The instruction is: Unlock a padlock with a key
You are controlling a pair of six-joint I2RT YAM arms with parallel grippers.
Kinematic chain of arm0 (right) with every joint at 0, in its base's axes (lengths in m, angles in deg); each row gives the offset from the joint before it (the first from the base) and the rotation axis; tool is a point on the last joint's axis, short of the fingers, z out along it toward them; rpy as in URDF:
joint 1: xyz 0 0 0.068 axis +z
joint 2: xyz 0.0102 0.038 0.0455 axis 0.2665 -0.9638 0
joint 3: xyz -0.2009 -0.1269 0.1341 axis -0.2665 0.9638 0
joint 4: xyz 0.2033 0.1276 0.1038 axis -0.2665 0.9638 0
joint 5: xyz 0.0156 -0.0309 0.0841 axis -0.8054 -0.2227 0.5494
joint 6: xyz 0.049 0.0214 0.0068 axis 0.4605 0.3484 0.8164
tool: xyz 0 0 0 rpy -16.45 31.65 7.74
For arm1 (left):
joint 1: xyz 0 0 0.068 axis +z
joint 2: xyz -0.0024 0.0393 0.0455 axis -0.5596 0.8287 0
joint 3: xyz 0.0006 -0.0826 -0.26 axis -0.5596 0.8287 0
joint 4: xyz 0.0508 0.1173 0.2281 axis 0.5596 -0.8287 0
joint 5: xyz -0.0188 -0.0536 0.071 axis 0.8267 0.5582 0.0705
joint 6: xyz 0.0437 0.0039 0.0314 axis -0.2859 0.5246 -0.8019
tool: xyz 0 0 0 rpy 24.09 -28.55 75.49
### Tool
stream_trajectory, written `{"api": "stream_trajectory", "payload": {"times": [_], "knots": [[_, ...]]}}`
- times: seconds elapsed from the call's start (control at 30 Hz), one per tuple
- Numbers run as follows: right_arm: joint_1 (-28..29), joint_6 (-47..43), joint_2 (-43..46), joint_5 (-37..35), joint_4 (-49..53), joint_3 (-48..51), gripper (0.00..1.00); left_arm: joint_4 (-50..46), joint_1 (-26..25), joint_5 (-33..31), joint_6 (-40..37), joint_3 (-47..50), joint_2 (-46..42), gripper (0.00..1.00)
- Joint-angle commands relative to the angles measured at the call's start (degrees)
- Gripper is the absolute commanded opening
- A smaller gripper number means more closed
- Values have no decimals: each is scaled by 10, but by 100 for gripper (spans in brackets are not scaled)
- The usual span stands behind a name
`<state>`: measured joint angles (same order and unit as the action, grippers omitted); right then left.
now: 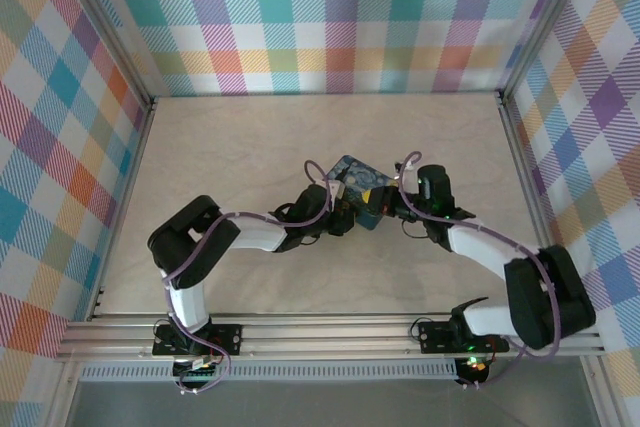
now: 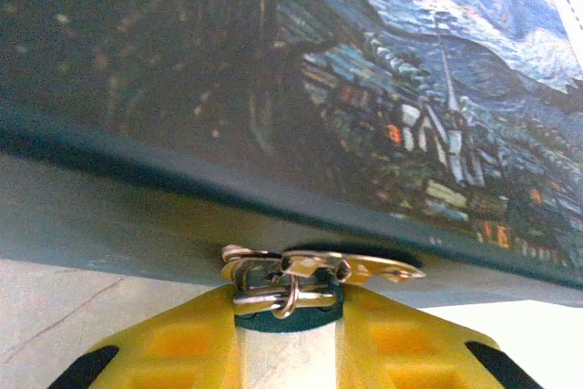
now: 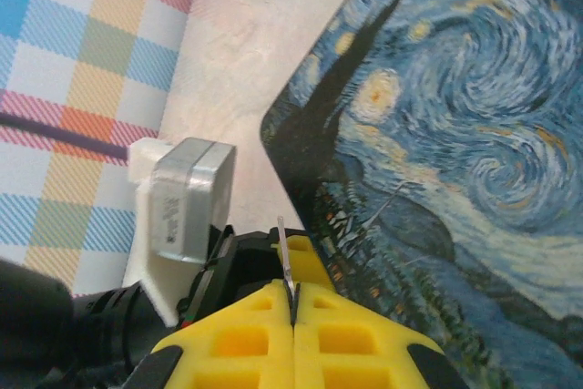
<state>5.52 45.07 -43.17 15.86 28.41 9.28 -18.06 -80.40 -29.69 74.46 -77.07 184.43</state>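
Left tool clamps dark-bodied padlock, silvery shackle showing | right tool pinches thin key

A pale cream tabletop, faintly veined like marble, is closed in on three sides by upright panels. The far wall, the left wall and the right wall all carry the same pastel plaid of teal, purple, orange, yellow and pink on white. Silvery metal posts run along the two far corners where the panels meet. Along the near edge lies a silvery aluminium rail with lengthwise slots, and nearer than that a plain grey strip. The light is bright and even, with only soft shadows on the tabletop.
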Motion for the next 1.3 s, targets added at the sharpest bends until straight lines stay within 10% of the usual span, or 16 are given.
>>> {"api": "stream_trajectory", "payload": {"times": [0.0,0.47,1.27], "knots": [[3,-46,48,-3,54,20,0,-43,-2,-9,29,-7,-42,25],[91,-67,208,-109,31,171,0,-206,-1,31,106,-94,-52,20],[140,-165,99,-171,-154,220,0,-246,0,79,216,-124,-69,20]]}}
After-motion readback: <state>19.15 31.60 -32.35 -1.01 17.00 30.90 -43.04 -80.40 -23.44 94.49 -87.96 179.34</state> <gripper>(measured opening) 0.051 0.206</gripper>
